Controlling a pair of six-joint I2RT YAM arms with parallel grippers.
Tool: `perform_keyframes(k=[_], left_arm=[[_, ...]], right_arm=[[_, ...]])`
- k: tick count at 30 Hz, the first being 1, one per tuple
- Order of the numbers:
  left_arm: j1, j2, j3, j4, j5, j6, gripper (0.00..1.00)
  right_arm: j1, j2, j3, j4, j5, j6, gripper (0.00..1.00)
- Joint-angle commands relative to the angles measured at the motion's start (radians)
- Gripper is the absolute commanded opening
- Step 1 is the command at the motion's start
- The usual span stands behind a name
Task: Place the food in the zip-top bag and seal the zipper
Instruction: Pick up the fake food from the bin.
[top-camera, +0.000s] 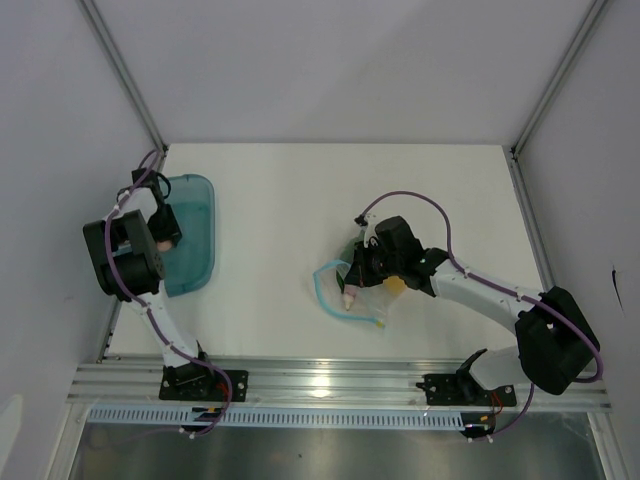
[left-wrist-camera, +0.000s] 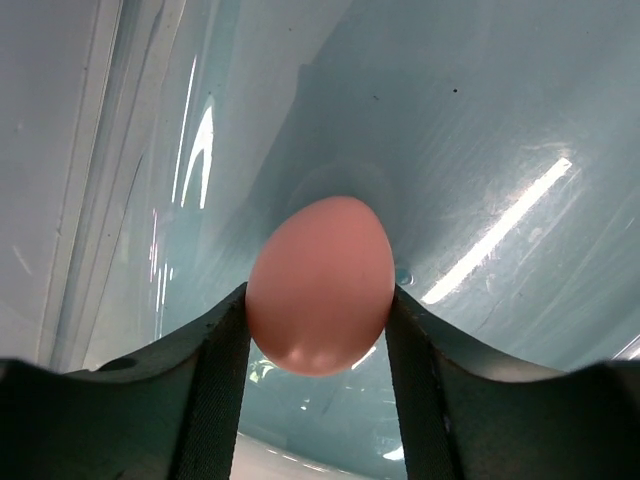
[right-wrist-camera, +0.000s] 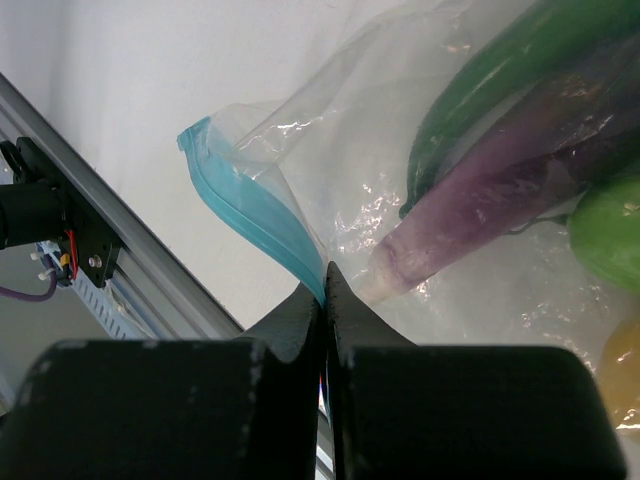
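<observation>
Teal tub (top-camera: 192, 232) on the left: the left gripper (left-wrist-camera: 318, 295) hangs over it, jaws clamped on the pink egg (left-wrist-camera: 320, 250). Mid-table, the zip-top bag (right-wrist-camera: 400, 120) already holds the eggplant (right-wrist-camera: 500, 190) and greens, and the right gripper (right-wrist-camera: 325, 285) is pinched tight on its blue zipper (right-wrist-camera: 250, 205). Loading step, I'd say. Next, the egg needs carrying across into the bag's mouth.

No writing, label, brand mark or number can be read in any of the three views. The dark mounting plates (top-camera: 205, 385) under the arms, on the near rail (top-camera: 330, 372), are very small in the top view. They may carry some marking, but nothing on them can be made out.
</observation>
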Motion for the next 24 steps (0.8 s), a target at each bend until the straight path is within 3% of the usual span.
perform_keyframes(k=[1, 10, 12, 14, 24], left_arm=[[-0.008, -0.047, -0.017, 0.019, 0.02, 0.004, 0.49], [-0.008, -0.013, 0.035, -0.003, 0.009, 0.004, 0.29], [-0.008, -0.019, 0.027, 0.0, 0.01, 0.003, 0.2], [-0.008, -0.033, 0.014, 0.011, 0.012, 0.0, 0.02], [-0.006, -0.189, -0.022, 0.028, 0.023, -0.043, 0.0]], right_arm=[[0.003, -0.014, 0.002, 0.031, 0.008, -0.002, 0.0], [0.003, -0.02, 0.002, 0.03, 0.014, -0.003, 0.0], [0.003, -0.016, 0.002, 0.03, 0.014, -0.005, 0.0], [0.003, -0.011, 0.003, 0.03, 0.013, -0.003, 0.0], [0.003, -0.002, 0.019, 0.016, 0.028, -0.006, 0.0]])
